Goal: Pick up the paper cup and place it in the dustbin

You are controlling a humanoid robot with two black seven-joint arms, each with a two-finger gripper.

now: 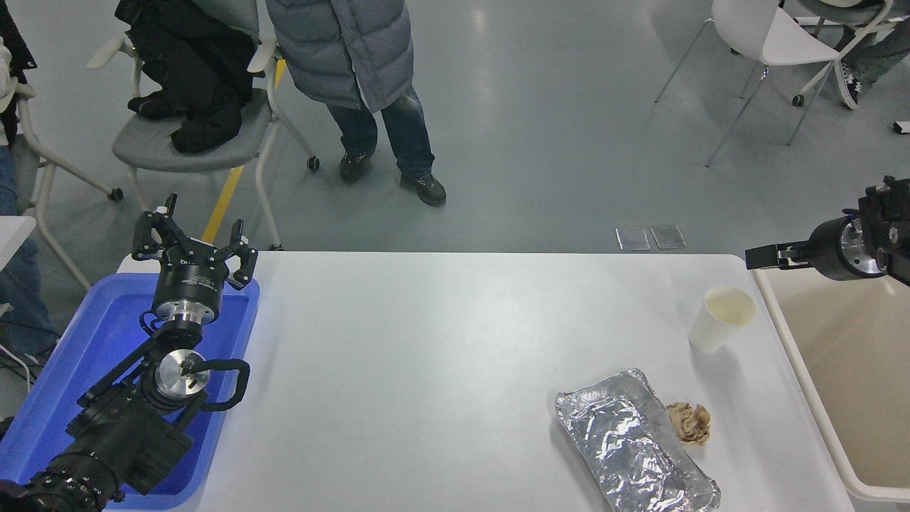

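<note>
**Paper cup upright on the surface, right gripper above the dustbin's far corner**

Head view: the paper cup (pixel 719 318) stands upright near the right end of the white surface (pixel 441 355), mouth up, showing its cream inside. Nothing touches it. Just to its right, past the surface edge, sits the cream-beige dustbin (pixel 796 370), whose long rim runs along that edge; only part of the bin is in frame.

The right gripper (pixel 764 255) comes in from the right edge, above the dustbin's far-left corner and beyond the cup, apart from it. It points left, and only a thin dark tip shows ahead of a silver-and-black wrist; I cannot tell how far it is open, and it holds nothing visible.

Nearer the camera than the cup lie a shiny foil tray (pixel 633 444) and, just beside its right side, a small brownish paper wad (pixel 689 422).

The left gripper (pixel 195 243) is parked at the lower left over the far end of a blue plastic tray (pixel 78 355), its fingers spread wide and empty.

Beyond the surface, 1 person in a grey padded coat (pixel 341 50) stands on the floor beside a grey chair (pixel 185 135).
</note>
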